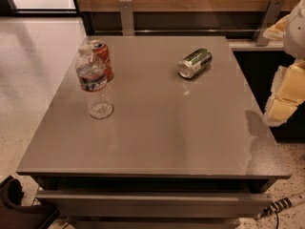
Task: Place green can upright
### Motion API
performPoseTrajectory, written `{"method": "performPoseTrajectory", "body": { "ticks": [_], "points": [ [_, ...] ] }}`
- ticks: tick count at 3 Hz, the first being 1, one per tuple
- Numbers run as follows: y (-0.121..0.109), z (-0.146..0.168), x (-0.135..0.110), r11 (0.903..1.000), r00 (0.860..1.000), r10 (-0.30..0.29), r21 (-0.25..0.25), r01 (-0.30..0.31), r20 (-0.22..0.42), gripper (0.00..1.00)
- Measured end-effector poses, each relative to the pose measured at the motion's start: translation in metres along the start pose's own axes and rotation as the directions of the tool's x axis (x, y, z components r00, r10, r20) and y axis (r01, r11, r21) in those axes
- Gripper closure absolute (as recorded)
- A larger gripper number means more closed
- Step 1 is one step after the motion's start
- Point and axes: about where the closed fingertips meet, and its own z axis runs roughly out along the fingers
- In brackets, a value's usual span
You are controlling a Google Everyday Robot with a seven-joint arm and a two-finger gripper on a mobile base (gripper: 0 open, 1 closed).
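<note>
— Front edge of table [157,168]: broad open surface behind. Green can [195,63]?
— Lying on its side, far right, short of both edges; well apart from water bottle [95,87] and red can [102,56] at left.
— Gripper [285,97]?
— Apparently beyond right edge; open and empty.

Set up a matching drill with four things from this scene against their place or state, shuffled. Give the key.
1. green can
2. water bottle
3. red-orange can
4. gripper

A. upright, left side of the table
B. beyond the table's right edge
C. lying on its side
D. upright, just behind the bottle

Pairs: 1-C, 2-A, 3-D, 4-B
</note>
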Motion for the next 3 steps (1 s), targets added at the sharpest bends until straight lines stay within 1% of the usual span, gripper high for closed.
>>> {"method": "performPoseTrajectory", "body": {
  "ticks": [1, 2, 3],
  "points": [
    [-0.002, 0.0, 0.0, 1.0, 1.0, 0.009, -0.001, -0.009, 0.006, 0.0],
    [-0.019, 0.003, -0.002, 0.9943, 0.992, 0.107, -0.014, -0.106, 0.066, 0.0],
    [-0.032, 0.02, -0.003, 0.9607, 0.949, 0.277, -0.045, -0.274, 0.15, 0.0]
  ]
}}
